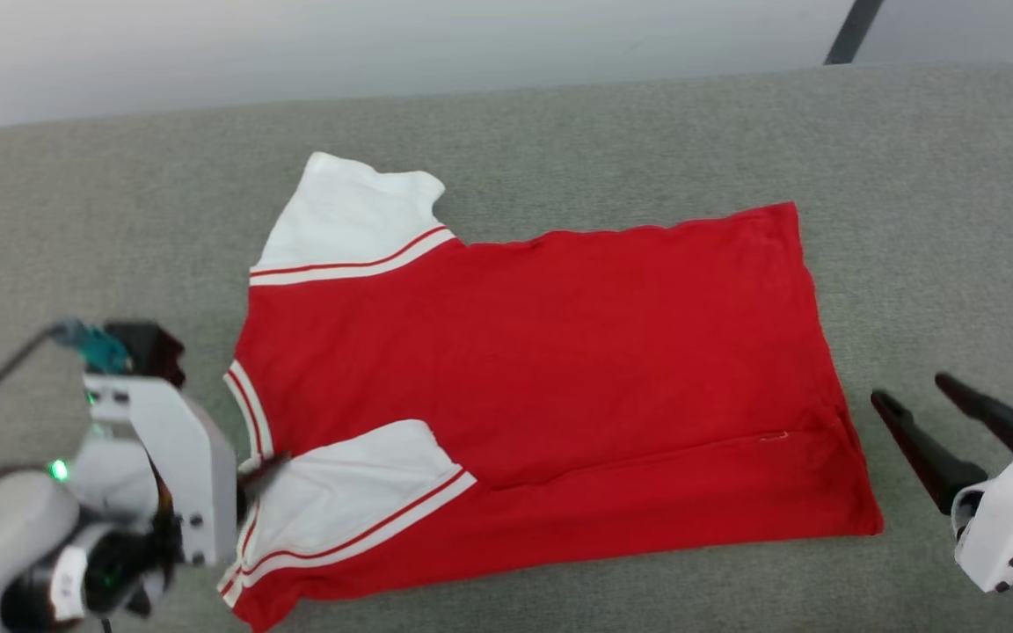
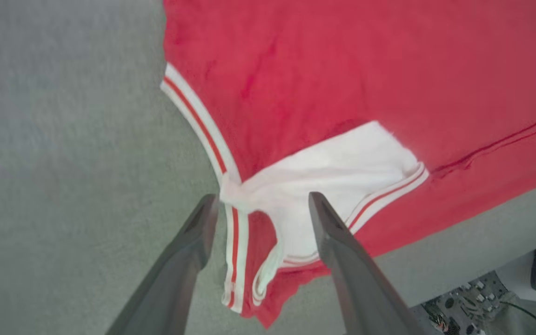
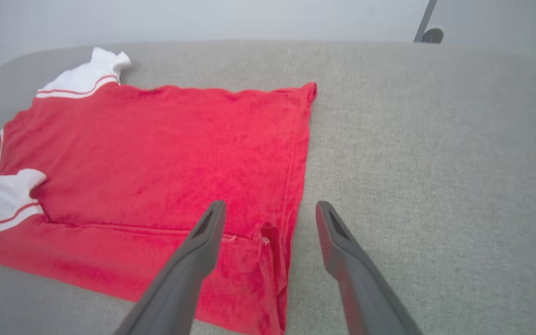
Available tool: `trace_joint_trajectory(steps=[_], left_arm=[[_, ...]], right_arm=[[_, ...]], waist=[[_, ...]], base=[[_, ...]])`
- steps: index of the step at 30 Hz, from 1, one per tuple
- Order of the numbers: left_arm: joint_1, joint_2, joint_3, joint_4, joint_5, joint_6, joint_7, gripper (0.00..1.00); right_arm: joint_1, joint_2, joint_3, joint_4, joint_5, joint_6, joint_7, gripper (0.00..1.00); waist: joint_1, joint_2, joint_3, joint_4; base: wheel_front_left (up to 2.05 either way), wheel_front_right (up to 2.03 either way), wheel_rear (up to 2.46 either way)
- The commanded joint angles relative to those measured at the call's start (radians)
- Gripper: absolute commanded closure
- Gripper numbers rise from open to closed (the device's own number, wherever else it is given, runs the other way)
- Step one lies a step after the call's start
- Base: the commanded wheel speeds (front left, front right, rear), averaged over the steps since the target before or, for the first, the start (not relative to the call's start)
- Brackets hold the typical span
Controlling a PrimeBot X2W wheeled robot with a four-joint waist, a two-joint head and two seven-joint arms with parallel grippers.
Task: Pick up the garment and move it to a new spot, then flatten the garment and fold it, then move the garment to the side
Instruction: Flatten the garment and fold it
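Observation:
The garment [image 1: 559, 352], a red T-shirt with white sleeves, lies flat on the grey cushion [image 1: 559, 123], collar to the left and hem to the right. Its near long edge and near sleeve [image 1: 366, 492] are folded over onto the red body. My left gripper [image 1: 253, 479] hangs at the collar end, mostly hidden behind its wrist. Its fingers stand open [image 2: 263, 197] on either side of the bunched white sleeve and striped collar trim [image 2: 203, 125]. My right gripper [image 1: 909, 388] is open just right of the hem. In the right wrist view it [image 3: 271, 204] stands over the garment's near hem corner [image 3: 268, 242].
The grey cushion stretches wide beyond the garment on every side, with a pale wall behind its far edge. A dark pole [image 1: 854, 31] leans at the top right. Past the cushion's near edge, the left wrist view shows part of the robot's base [image 2: 463, 302].

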Motion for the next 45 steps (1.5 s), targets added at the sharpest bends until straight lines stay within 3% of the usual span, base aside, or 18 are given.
trace_joint_trajectory(steps=[1, 4, 13, 19, 31, 45], left_arm=[[-0.025, 0.000, 0.016, -0.005, 0.020, -0.004, -0.017, 0.00], [-0.080, 0.005, 0.032, 0.004, 0.083, -0.023, -0.052, 0.00], [-0.264, -0.087, 0.088, 0.182, 0.240, -0.162, -0.203, 0.00], [-0.376, -0.149, 0.109, 0.357, 0.281, -0.228, -0.239, 0.00], [-0.580, -0.172, 0.065, 0.663, 0.322, -0.340, -0.039, 0.00], [-0.640, -0.215, -0.008, 0.857, 0.290, -0.354, 0.264, 0.00]], right_arm=[[0.004, 0.005, 0.001, -0.014, -0.018, -0.001, -0.043, 0.00], [-0.018, 0.012, 0.017, -0.031, -0.045, -0.001, -0.149, 0.00], [-0.094, 0.020, 0.080, -0.022, -0.156, -0.001, -0.487, 0.00], [-0.133, 0.047, 0.112, 0.000, -0.197, -0.001, -0.608, 0.00], [-0.178, 0.089, 0.159, 0.028, -0.192, -0.001, -0.698, 0.00], [-0.208, 0.098, 0.183, 0.061, -0.158, -0.001, -0.728, 0.00]], waist=[[0.0000, 0.0000, 0.006, -0.016], [0.0000, 0.0000, 0.016, -0.039], [0.0000, 0.0000, 0.077, -0.109], [0.0000, 0.0000, 0.141, -0.162], [0.0000, 0.0000, 0.279, -0.250], [0.0000, 0.0000, 0.333, -0.275]], base=[[0.00, 0.00, 0.00], [0.00, 0.00, 0.00], [0.00, 0.00, 0.00], [0.00, 0.00, 0.00], [0.00, 0.00, 0.00], [0.00, 0.00, 0.00]])
